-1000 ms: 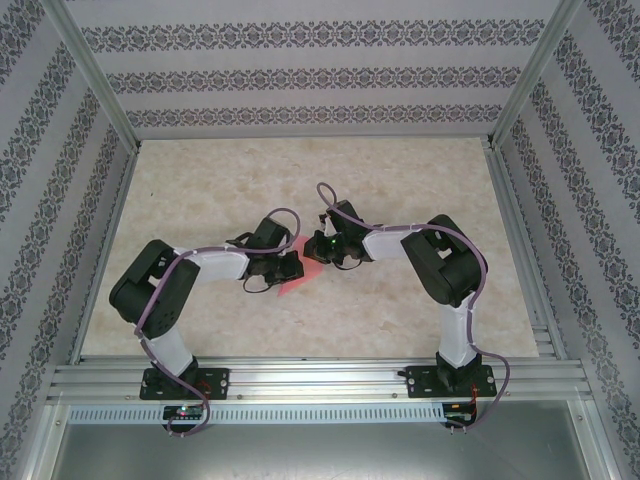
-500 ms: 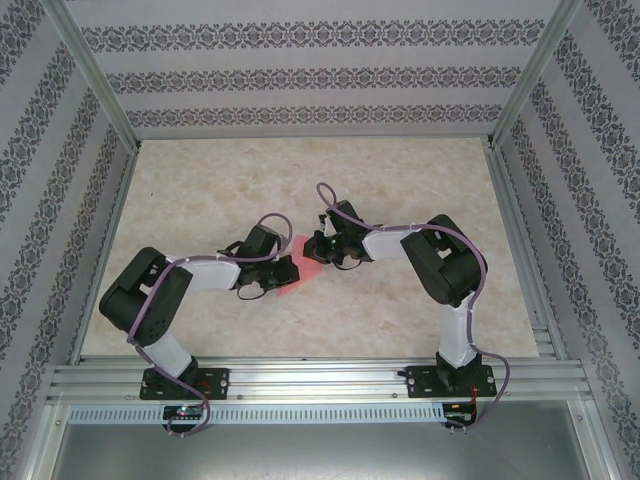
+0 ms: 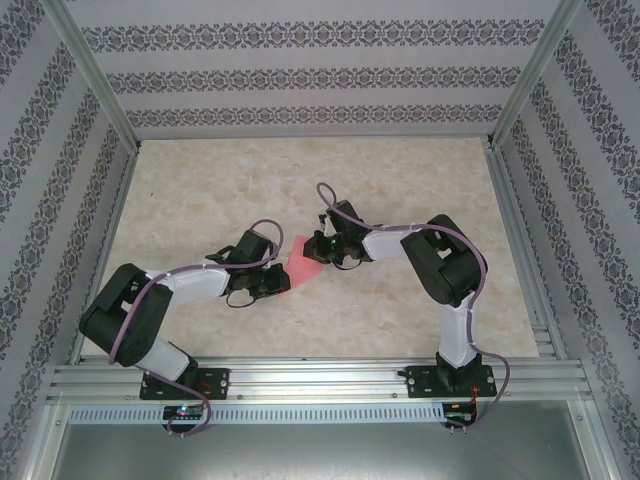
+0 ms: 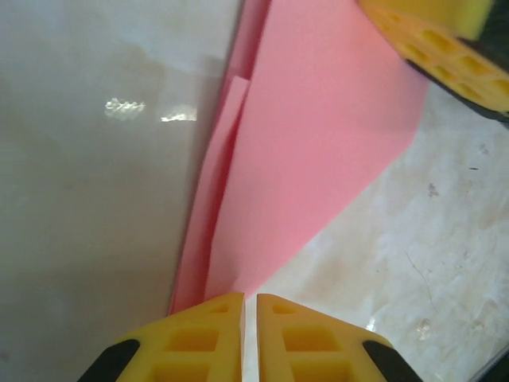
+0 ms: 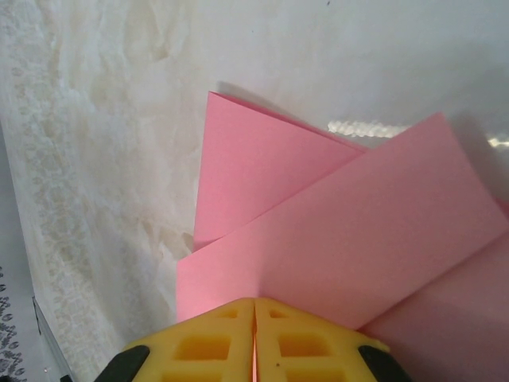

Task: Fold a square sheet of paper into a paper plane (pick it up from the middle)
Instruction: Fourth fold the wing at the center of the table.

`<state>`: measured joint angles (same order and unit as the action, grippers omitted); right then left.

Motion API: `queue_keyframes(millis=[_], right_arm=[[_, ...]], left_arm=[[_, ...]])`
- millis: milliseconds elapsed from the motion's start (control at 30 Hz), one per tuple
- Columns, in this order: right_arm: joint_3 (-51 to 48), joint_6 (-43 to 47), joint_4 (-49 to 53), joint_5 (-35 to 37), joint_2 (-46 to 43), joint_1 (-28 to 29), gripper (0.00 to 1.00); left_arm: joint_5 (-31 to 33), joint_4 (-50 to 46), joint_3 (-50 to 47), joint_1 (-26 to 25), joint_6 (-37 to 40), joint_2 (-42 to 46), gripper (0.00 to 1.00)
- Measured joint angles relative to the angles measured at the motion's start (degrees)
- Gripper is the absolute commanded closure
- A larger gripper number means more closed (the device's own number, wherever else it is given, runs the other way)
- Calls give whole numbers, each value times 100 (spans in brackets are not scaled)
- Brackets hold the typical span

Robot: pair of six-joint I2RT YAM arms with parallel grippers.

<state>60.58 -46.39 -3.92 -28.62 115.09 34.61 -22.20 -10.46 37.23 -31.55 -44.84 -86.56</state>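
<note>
Left claw (image 4: 249,309) back from sheet (image 4: 318,143)

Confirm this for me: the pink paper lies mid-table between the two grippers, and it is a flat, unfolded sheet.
One point is wrong: the paper is folded, not a flat, unfolded sheet. The right wrist view shows overlapping flaps with creased edges. The rest is right: it lies in the middle of the table, between the left gripper and the right gripper.

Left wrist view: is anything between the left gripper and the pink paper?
Nothing visible. The folded pink paper runs straight up to the fingertips of the left gripper; the right gripper sits at its far corner.
</note>
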Motion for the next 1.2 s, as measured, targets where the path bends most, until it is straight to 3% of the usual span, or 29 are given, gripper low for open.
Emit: queue_keyframes(millis=[300, 633, 1200], right_arm=[[0, 0, -4, -17, 7, 0, 90], [0, 0, -44, -42, 24, 0, 90], [4, 0, -111, -120, 59, 9, 90]], left_arm=[[-90, -133, 4, 2, 212, 170, 87], [498, -518, 4, 4, 437, 24, 90], [466, -291, -297, 7, 455, 234, 92]])
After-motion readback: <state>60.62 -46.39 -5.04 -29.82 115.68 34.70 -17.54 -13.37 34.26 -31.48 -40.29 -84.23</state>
